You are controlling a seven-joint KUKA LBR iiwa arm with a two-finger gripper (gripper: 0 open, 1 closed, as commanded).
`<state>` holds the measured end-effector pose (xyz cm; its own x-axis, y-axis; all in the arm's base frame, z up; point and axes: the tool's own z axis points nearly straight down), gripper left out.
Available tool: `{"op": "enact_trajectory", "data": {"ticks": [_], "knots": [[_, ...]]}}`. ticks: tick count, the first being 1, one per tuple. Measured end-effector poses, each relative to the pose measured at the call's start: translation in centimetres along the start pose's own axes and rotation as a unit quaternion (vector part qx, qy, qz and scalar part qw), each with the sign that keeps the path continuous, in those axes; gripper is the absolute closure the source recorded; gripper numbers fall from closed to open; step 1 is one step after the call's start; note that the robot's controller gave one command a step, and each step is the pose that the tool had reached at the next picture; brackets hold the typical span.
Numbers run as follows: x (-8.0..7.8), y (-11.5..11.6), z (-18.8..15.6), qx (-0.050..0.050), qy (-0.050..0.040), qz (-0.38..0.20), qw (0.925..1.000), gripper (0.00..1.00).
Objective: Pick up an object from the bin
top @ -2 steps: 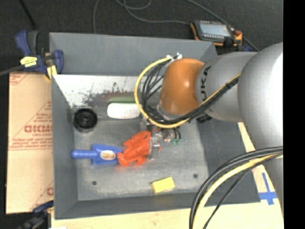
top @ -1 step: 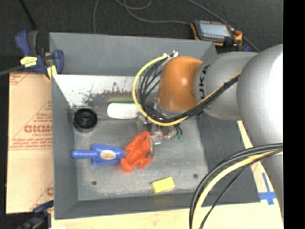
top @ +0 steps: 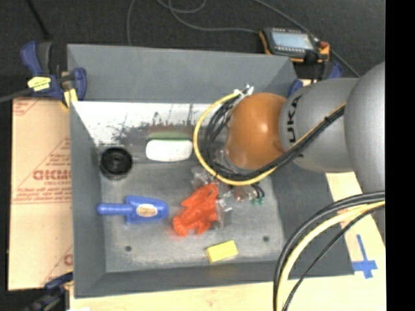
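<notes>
Several loose things in grey bin (top: pixel 85 193); tool (top: pixel 224 205) low at frame centre, just beside right edge of crumpled orange-red thing (top: pixel 196 211).
Can't tell tool opening, tucked under orange wrist cover (top: pixel 256 131). Best bet: centre over orange-red bulk, close across its narrow side, lift straight up, clear of yellow block (top: pixel 221 251) lower centre and blue-handled thing (top: pixel 133 209) at left. Part of KUKA lettering readable on arm (top: pixel 324 128); yellow label on blue thing illegible.
</notes>
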<state>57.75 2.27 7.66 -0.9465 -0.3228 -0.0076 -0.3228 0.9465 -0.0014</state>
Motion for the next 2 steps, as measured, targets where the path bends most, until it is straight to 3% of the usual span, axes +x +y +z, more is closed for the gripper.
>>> {"op": "enact_trajectory", "data": {"ticks": [1, 2], "knots": [[1.5, -0.2, 0.1, 0.0, 0.0021, -0.014, 0.9999, 0.0], [-6.4, 5.5, 0.1, 0.0, -0.0033, -0.029, 0.9996, 1.0]]}}
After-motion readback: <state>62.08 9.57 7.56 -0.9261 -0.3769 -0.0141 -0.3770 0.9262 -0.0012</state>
